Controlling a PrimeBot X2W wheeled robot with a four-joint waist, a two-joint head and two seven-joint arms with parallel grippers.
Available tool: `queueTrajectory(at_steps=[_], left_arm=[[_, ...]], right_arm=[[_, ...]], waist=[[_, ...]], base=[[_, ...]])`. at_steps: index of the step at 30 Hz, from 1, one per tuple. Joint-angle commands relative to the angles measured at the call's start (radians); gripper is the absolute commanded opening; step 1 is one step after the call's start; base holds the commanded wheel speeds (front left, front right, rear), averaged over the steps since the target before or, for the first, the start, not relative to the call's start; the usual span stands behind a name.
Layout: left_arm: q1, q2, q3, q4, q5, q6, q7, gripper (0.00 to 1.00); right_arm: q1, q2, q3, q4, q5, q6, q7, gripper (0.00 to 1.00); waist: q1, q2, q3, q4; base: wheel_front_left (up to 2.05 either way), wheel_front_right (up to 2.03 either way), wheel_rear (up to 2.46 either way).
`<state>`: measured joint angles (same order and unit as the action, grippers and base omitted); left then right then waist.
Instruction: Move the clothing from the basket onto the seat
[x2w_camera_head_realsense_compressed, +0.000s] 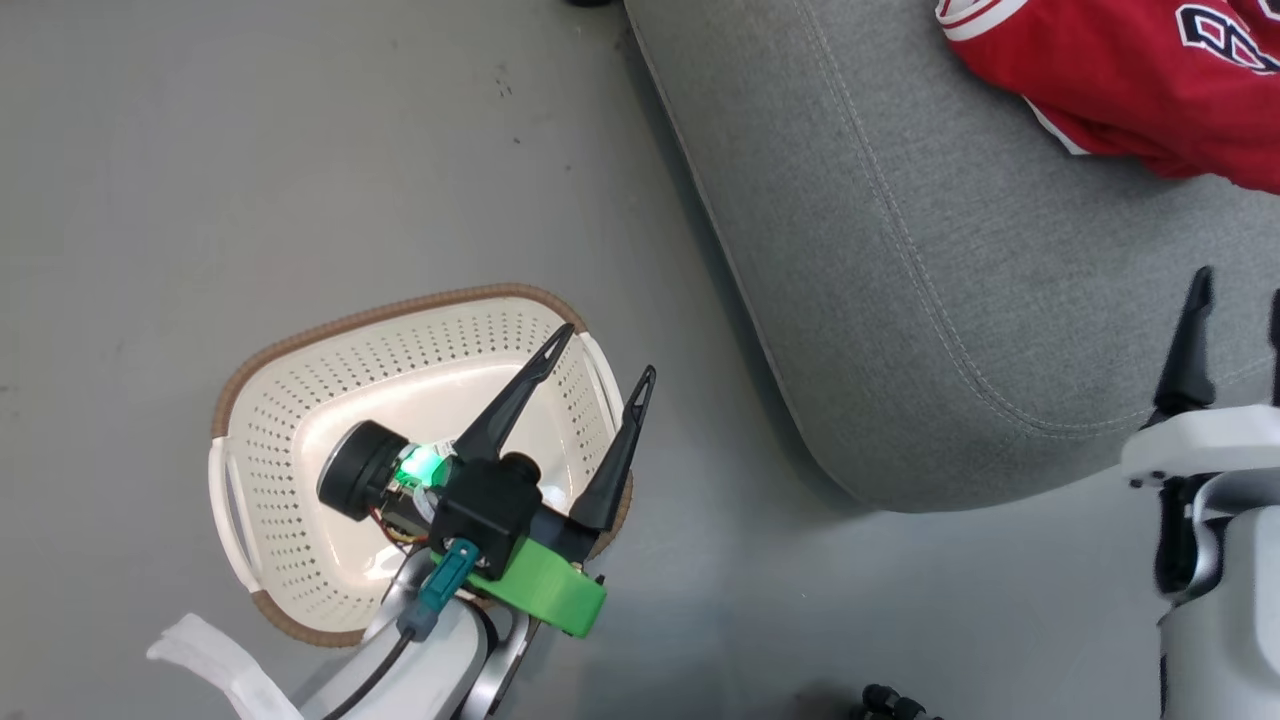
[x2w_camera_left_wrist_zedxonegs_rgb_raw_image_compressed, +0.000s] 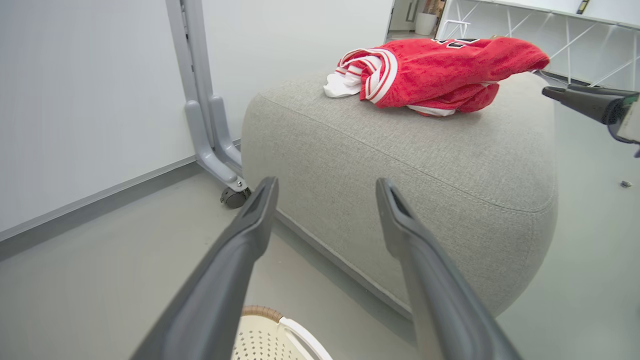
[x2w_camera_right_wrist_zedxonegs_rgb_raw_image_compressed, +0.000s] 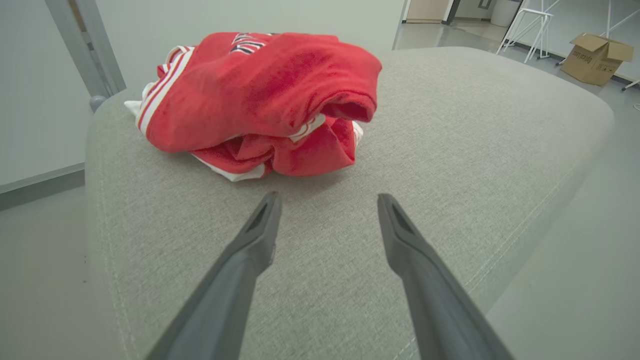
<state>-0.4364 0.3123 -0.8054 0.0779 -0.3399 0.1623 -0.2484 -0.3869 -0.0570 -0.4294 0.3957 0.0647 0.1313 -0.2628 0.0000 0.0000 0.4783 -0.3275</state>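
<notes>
Resting on seat, clothing; cardboard box, wheeled frame nearby.

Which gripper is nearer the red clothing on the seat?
Right. The right gripper hangs open over the seat, just short of the clothing; the left gripper is open above the basket, off the seat.
</notes>
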Motion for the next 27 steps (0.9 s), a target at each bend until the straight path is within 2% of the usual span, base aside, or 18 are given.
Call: queueTrajectory(at_steps=[1, 4, 7, 12, 19, 27], left_arm=[[0.028, -0.014, 0.016, 0.011, -0.012, 0.011, -0.011, 1.00], [0.073, -0.045, 0.075, 0.020, -0.028, 0.036, -0.018, 1.00], [0.131, -0.077, 0.156, -0.007, -0.018, 0.049, -0.017, 1.00], [0.265, -0.131, 0.313, -0.053, 0.004, 0.024, -0.015, 1.00], [0.433, -0.184, 0.502, -0.110, 0.077, -0.043, -0.016, 1.00], [0.581, -0.230, 0.667, -0.171, 0.174, -0.108, -0.015, 1.00]], right_arm=[[0.046, 0.000, 0.053, -0.027, 0.015, -0.001, -0.003, 1.00], [0.137, 0.005, 0.210, -0.096, 0.049, -0.001, -0.003, 1.00], [0.196, 0.003, 0.323, -0.153, 0.069, -0.001, -0.003, 1.00], [0.270, 0.003, 0.469, -0.217, 0.077, -0.001, -0.003, 1.00], [0.342, 0.004, 0.524, -0.257, 0.069, -0.001, -0.003, 1.00], [0.416, 0.001, 0.490, -0.287, 0.049, -0.001, -0.003, 1.00]], waist=[[0.0000, 0.0000, -0.109, 0.061], [0.0000, 0.0000, -0.175, 0.100], [0.0000, 0.0000, -0.233, 0.134], [0.0000, 0.0000, -0.338, 0.188], [0.0000, 0.0000, -0.445, 0.240], [0.0000, 0.0000, -0.509, 0.263]], base=[[0.00, 0.00, 0.00], [0.00, 0.00, 0.00], [0.00, 0.00, 0.00], [0.00, 0.00, 0.00], [0.00, 0.00, 0.00], [0.00, 0.00, 0.00]])
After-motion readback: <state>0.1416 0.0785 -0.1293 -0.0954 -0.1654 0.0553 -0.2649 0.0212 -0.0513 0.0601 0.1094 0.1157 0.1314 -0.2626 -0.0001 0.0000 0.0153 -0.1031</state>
